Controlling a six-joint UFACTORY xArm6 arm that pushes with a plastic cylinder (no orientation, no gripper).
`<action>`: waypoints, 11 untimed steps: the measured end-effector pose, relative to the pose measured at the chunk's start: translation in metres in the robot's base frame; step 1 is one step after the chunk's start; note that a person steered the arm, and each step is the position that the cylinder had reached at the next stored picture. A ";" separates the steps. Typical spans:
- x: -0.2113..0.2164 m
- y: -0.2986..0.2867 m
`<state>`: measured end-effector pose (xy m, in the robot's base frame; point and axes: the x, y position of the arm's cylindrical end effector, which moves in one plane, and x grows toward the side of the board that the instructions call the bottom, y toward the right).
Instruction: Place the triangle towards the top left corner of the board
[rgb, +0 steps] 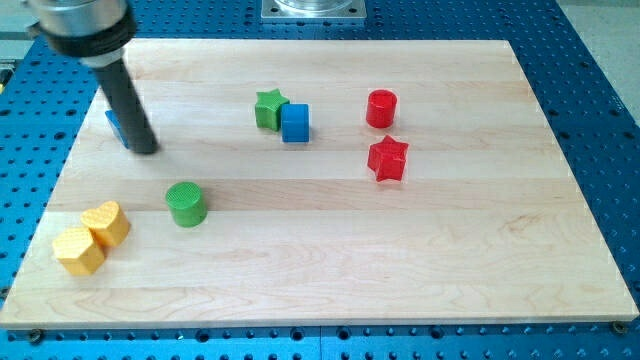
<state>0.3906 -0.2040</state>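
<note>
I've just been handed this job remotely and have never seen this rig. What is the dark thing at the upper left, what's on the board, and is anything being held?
There is one camera view, looking down at a wooden board. The dark thing is the arm's rod; it has no gripper, so it holds nothing and only pushes. My tip rests near the view's top left, right against a blue block, mostly hidden behind the rod, so I cannot tell its shape. Elsewhere lie a green star touching a blue cube, a red cylinder, a red star, a green cylinder and two yellow blocks.
</note>
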 end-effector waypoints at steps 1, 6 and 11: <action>-0.026 0.006; 0.004 -0.037; -0.004 0.009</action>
<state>0.3869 -0.1950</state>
